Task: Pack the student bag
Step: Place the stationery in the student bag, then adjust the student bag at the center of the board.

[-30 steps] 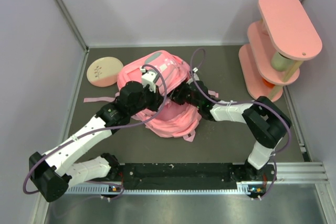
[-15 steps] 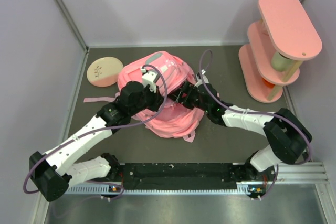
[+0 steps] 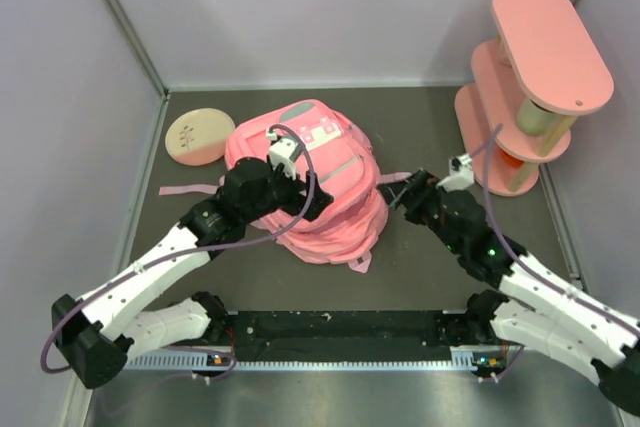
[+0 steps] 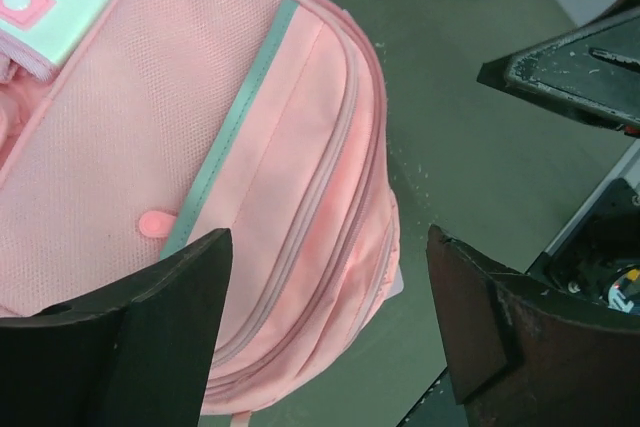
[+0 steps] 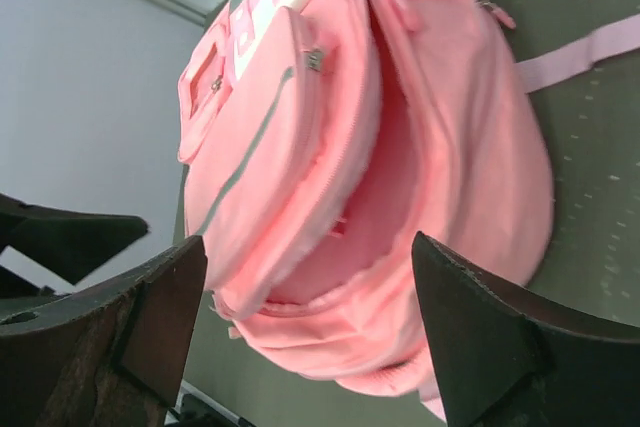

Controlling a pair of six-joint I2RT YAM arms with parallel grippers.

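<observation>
The student bag (image 3: pixel 335 162) is a pink backpack lying in the middle of the dark mat, grey strips and white patch facing up. My left gripper (image 3: pixel 312 199) hovers just above its front pocket, open and holding nothing. In the left wrist view the bag (image 4: pixel 200 127) fills the space below the left gripper (image 4: pixel 330 297). My right gripper (image 3: pixel 403 192) stands open just right of the bag, apart from it. In the right wrist view the right gripper (image 5: pixel 300 297) faces the bag (image 5: pixel 460 127), whose main compartment (image 5: pixel 375 207) gapes unzipped.
A round beige and pink disc (image 3: pixel 198 135) lies at the back left of the mat. A pink tiered shelf (image 3: pixel 530 77) stands at the back right with a pale green and an orange thing on it. Grey walls close in the left, back and right. A pink strap (image 3: pixel 185 189) trails left.
My left gripper opened and let go of the bag's fabric. My right arm drew back to the right, out of the bag, opening wider. The bag's top flap settled flat.
</observation>
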